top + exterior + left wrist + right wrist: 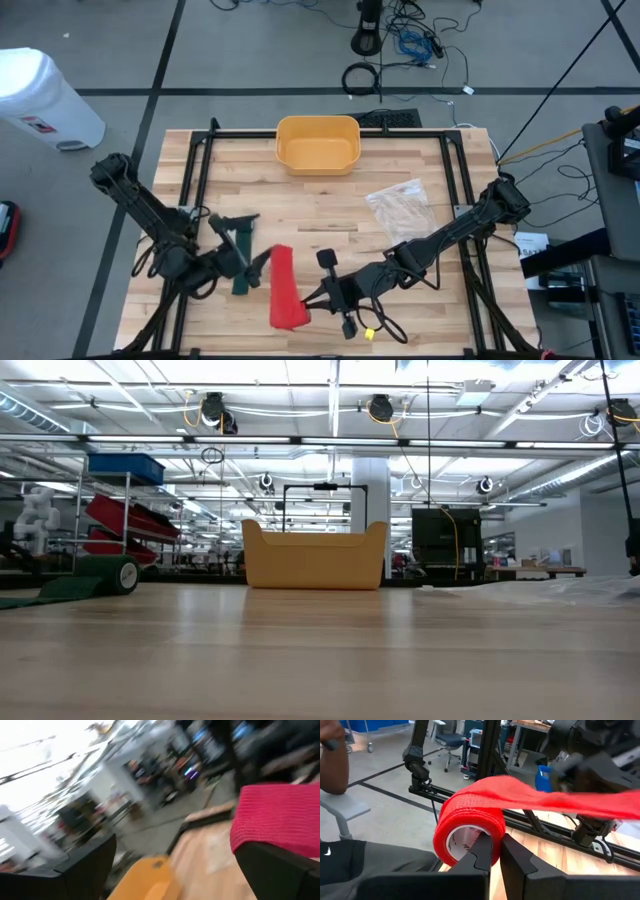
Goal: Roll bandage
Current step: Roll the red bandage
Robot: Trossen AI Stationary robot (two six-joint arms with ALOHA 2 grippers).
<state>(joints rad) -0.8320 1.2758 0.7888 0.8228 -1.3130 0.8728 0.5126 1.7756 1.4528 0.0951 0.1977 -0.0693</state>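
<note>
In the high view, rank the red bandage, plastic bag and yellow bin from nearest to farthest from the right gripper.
From the right gripper:
1. Red bandage: in its jaws at the roll end, front of the table.
2. Plastic bag: further back, on the right side.
3. Yellow bin: at the table's back edge, centre.

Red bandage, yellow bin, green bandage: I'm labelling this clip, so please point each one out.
red bandage [470, 812]: right wrist view, on the outer wrap of the roll.
yellow bin [317, 143]: high view, on its inner floor.
green bandage [242, 262]: high view, mid-strip on the table.
</note>
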